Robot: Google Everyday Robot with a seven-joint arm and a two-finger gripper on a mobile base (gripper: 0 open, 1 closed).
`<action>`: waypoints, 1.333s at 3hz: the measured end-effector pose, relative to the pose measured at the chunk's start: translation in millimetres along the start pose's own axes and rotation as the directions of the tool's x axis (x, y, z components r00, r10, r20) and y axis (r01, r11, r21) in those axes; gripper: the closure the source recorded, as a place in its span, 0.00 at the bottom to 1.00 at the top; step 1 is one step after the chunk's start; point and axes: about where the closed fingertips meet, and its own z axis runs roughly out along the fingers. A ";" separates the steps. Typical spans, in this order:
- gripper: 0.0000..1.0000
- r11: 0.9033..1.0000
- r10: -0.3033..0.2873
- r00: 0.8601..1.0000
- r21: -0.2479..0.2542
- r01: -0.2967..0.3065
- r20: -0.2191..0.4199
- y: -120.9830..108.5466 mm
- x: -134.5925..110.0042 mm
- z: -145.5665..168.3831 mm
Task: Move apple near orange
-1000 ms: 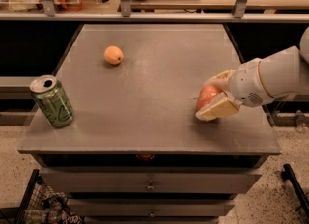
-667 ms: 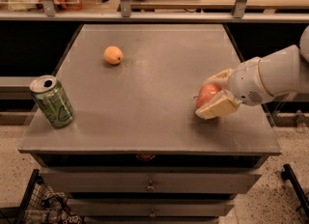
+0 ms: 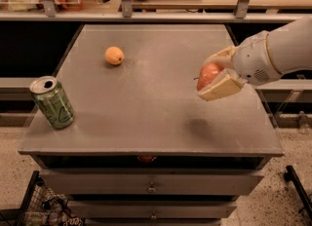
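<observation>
Above the table's right side, the gripper is clamped on the apple, clear of the surface. Orange rests well apart at left rear; green can front left.

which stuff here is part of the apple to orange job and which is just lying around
Job:
- apple, held by the gripper above the right side of the table
- orange, on the table, left rear

Lying about:
- green can, at the table's front left corner
</observation>
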 end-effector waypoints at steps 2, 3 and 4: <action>1.00 0.999 -0.015 1.000 0.033 0.015 0.011 -21.4 -15.2 12.7; 1.00 0.998 -0.010 0.999 0.056 0.008 0.034 -57.4 -32.0 40.4; 1.00 0.998 0.000 0.999 0.055 -0.003 0.054 -81.4 -48.4 73.3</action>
